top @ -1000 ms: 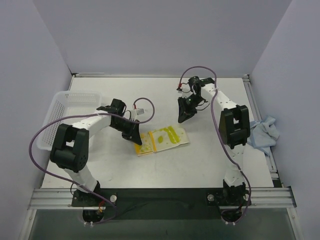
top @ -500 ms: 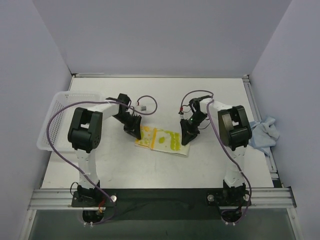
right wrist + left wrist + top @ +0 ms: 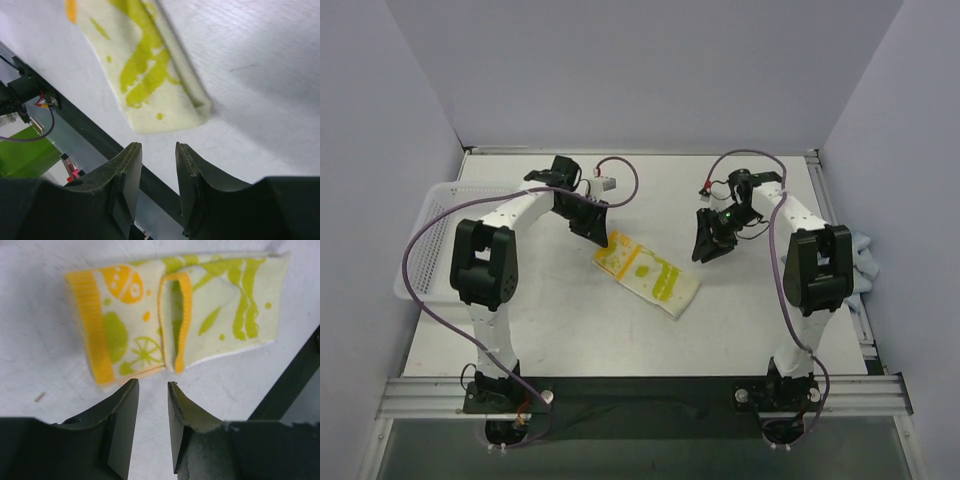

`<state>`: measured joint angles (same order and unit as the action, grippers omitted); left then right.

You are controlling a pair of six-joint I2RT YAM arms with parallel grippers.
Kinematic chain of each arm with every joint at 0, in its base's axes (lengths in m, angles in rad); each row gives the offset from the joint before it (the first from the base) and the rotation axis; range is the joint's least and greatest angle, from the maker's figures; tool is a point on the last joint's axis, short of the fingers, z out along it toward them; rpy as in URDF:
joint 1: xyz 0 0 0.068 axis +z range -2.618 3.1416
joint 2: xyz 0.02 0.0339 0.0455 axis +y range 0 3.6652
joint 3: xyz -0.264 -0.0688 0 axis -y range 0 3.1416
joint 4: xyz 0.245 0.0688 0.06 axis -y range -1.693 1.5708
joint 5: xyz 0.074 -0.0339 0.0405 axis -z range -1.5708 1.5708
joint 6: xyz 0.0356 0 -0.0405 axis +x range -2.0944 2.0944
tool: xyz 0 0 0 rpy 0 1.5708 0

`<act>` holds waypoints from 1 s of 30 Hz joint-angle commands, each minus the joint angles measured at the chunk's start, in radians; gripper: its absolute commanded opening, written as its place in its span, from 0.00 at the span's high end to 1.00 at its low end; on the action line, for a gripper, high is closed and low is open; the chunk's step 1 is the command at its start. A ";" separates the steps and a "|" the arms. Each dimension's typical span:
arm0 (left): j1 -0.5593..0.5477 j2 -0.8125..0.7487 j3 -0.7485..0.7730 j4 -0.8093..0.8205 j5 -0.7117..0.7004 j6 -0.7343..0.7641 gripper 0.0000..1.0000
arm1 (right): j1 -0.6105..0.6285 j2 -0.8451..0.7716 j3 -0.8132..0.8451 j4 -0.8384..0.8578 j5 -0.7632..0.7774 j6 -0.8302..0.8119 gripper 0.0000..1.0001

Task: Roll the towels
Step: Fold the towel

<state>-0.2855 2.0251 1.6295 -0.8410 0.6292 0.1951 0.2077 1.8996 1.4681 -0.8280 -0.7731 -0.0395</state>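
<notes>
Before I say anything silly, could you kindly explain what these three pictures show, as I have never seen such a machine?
These are two white robot arms bolted at the near edge of a white table. The wide picture looks down from above and behind them. The other two come from a camera on each wrist. Between the arms lies a cream-white cloth towel with yellow and green prints, partly folded over. A white plastic mesh basket sits at the left, a light blue cloth at the right edge. The left pincer and right pincer stand slightly open and hold nothing.
</notes>
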 commanded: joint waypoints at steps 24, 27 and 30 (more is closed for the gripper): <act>-0.115 0.293 0.168 0.122 0.058 -0.106 0.71 | 0.077 0.153 -0.276 -0.014 -0.011 -0.068 1.00; -0.100 0.299 0.208 0.118 0.053 -0.057 0.67 | 0.123 0.131 -0.299 -0.013 -0.060 -0.060 1.00; -0.098 0.278 0.234 0.096 0.102 -0.005 0.56 | 0.125 0.093 -0.287 -0.017 -0.126 -0.045 1.00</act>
<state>-0.3912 2.3093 1.8057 -0.7517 0.7223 0.1085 0.3218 2.0590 1.1851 -0.7933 -0.8257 -0.1032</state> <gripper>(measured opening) 0.409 0.024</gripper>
